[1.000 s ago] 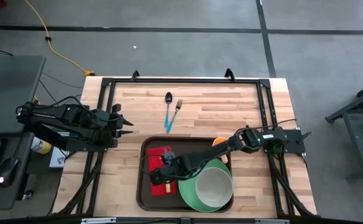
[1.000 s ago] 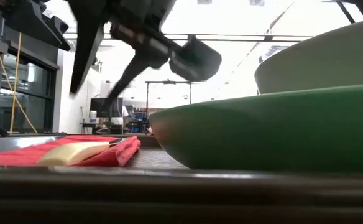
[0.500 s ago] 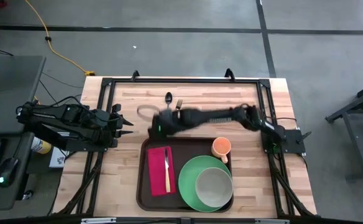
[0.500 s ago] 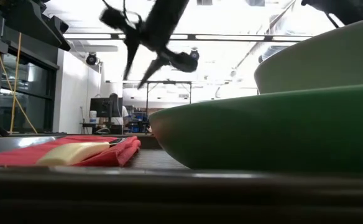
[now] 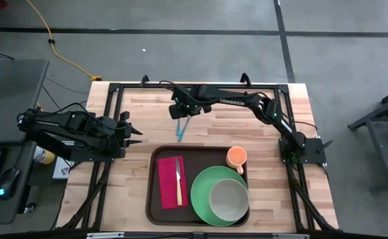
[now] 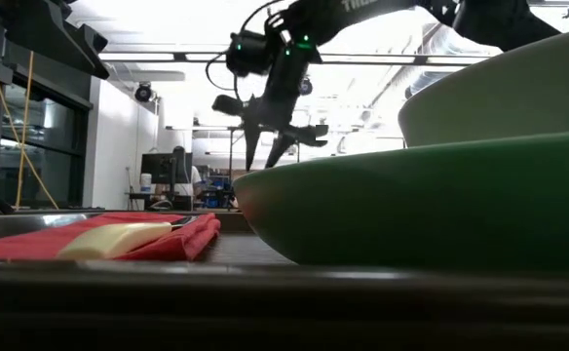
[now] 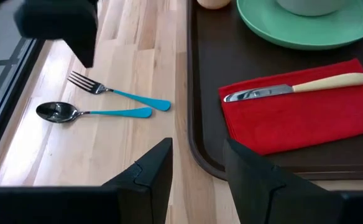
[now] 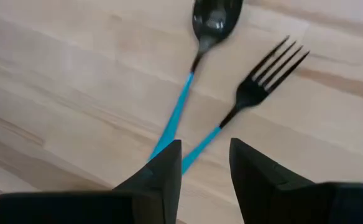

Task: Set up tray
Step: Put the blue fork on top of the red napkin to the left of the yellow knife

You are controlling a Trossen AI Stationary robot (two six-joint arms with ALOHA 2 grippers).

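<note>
The dark brown tray lies at the table's near middle. On it are a red napkin with a cream-handled knife on top, a green plate holding a pale bowl, and an orange cup. A blue-handled spoon and fork lie on the bare wood beyond the tray's far rim. My right gripper hangs open above their handles, pointing down, touching nothing. My left gripper waits open at the table's left, level with the tray's far left corner.
Black frame rails run along the table's far and side edges. Bare wood lies right of the cutlery and left of the tray. The low view is filled by the plate's rim and the napkin.
My right gripper has risen from over the napkin on the tray and swung toward the table's far edge, ending above the spoon and fork. The knife stays lying on the napkin.
</note>
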